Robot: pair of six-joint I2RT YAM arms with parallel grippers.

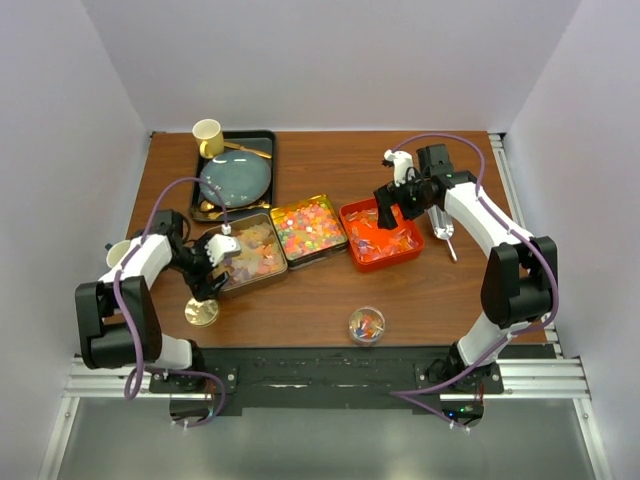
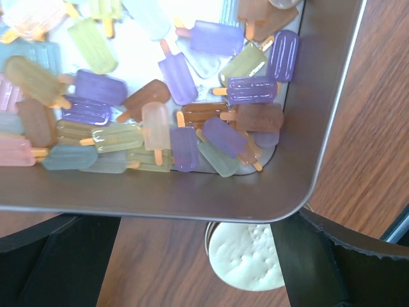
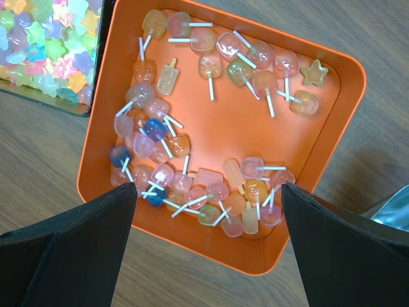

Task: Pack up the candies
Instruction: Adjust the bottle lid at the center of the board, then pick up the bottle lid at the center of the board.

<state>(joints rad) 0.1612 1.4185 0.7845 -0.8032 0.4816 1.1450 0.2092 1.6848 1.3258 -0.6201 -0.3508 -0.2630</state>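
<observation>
Orange tray (image 3: 255, 131) of candies (image 3: 156, 128), directly beneath right gripper (image 3: 209, 187), jaws wide apart

Cropped, covered, washed out
Left wrist: tray (image 2: 160, 208) runs off top and left, its rim hides part of the lid (image 2: 246, 268), top-left candies (image 2: 25, 16) are glare-bleached. Right wrist: scoop (image 3: 395, 214) cropped at right.

Wooden counter (image 1: 320, 165) under everything I see. Back left: black tray (image 1: 262, 140) carrying blue-grey plate (image 1: 236, 178), yellow cup (image 1: 208, 136) at its back left corner, gold spoon (image 1: 250, 150) by plate. Middle row, close side by side: silver tin (image 1: 250, 285), gold tin (image 1: 325, 256), orange tray (image 1: 385, 262). Metal scoop (image 1: 443, 232) just right of orange tray. Gold round lid (image 1: 201, 313) front left. Small glass jar (image 1: 367, 325) front centre. Cream cup (image 1: 118, 252) at left edge.
</observation>
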